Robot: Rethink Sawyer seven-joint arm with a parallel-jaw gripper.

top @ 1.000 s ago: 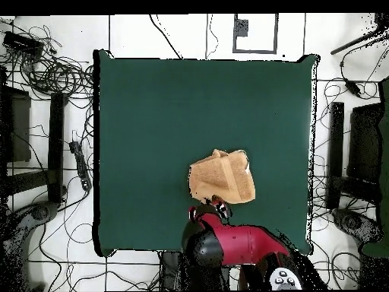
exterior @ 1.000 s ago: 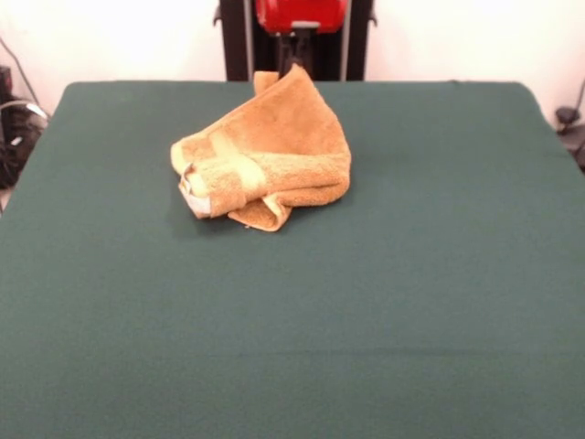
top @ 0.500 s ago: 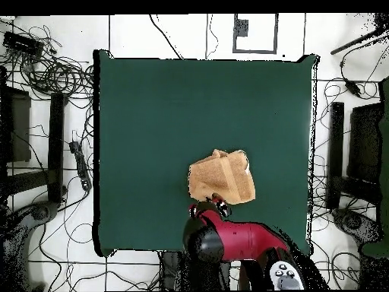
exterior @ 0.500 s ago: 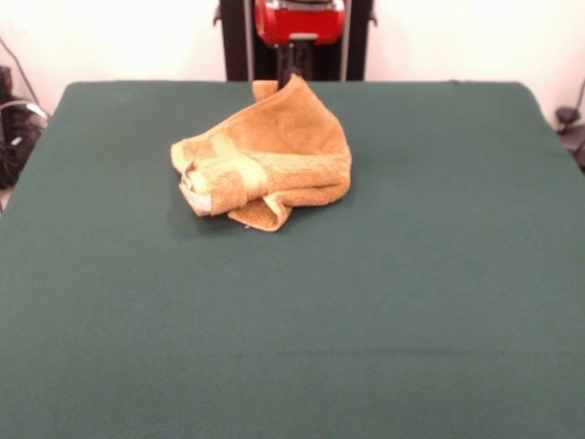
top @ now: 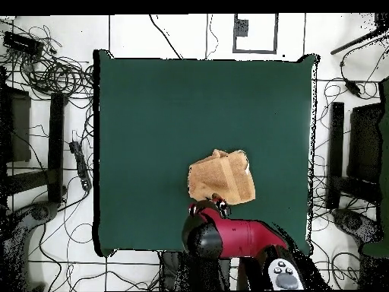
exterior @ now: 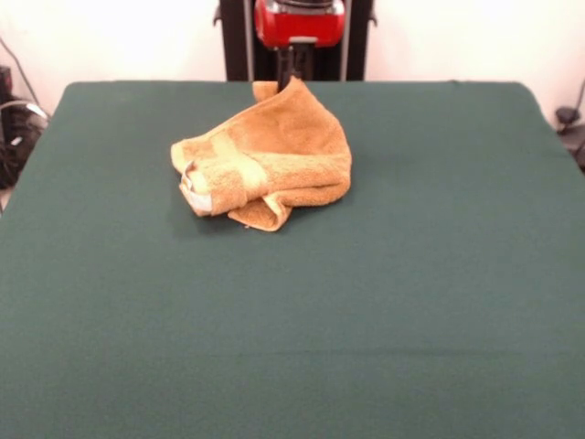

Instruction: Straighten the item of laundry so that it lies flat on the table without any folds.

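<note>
The orange-tan hand towel (exterior: 265, 160) lies bunched and folded over itself on the green table (exterior: 366, 302) — its peaked far corner just in front of the gripper (exterior: 291, 66). The gripper of the red arm (top: 239, 239) grips that corner.

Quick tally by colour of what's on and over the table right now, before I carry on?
Orange-tan: 1, the towel, still bunched and folded.
Dark green: 1, the table cloth.
Red and black: 1, the arm, at the table edge beside the towel, with its end effector behind the towel's raised peak.
Total: 3.
</note>
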